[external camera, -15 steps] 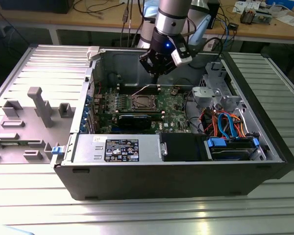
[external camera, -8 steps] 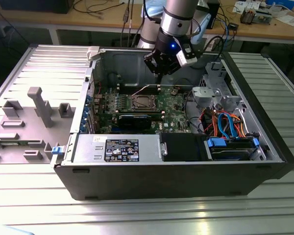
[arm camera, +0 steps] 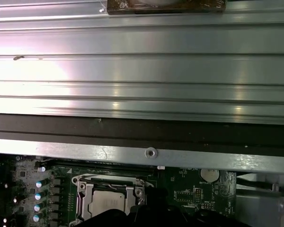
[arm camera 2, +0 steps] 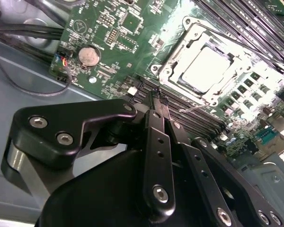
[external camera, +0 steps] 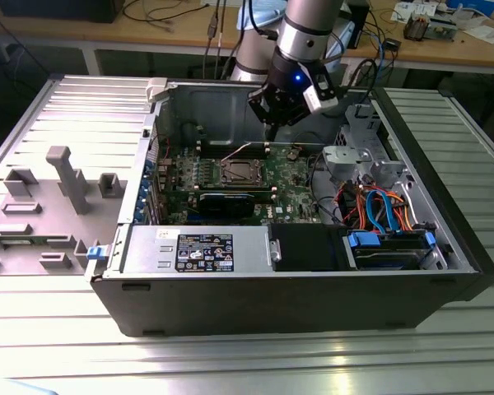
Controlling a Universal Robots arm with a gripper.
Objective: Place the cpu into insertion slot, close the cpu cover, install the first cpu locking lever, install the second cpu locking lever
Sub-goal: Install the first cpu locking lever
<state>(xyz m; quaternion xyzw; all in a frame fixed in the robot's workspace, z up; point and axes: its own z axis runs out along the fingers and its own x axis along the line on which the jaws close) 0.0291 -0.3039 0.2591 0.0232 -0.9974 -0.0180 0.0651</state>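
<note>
The cpu [arm camera 2: 206,68], with its silvery square top, lies in the insertion slot [external camera: 239,171] on the green board. The cpu cover [arm camera 2: 173,59], a shiny metal frame, lies flat around it. In the first wrist view the cpu [arm camera: 106,201] and the cpu cover [arm camera: 83,201] show just past the case wall. A thin wire lever [arm camera 2: 195,109] sticks out at the socket's corner nearest my fingers. My gripper [external camera: 272,123] hangs above the board, up and to the exterior view's right of the socket. In the second wrist view my gripper [arm camera 2: 157,94] has its black fingers pressed together, holding nothing.
Long memory slots [arm camera 2: 255,28] run beside the socket. A coin battery [arm camera 2: 89,56] sits on the board's edge. A black card [external camera: 226,203], the power supply [external camera: 198,249], a drive cage [external camera: 358,160] and coloured cables [external camera: 379,206] crowd the case.
</note>
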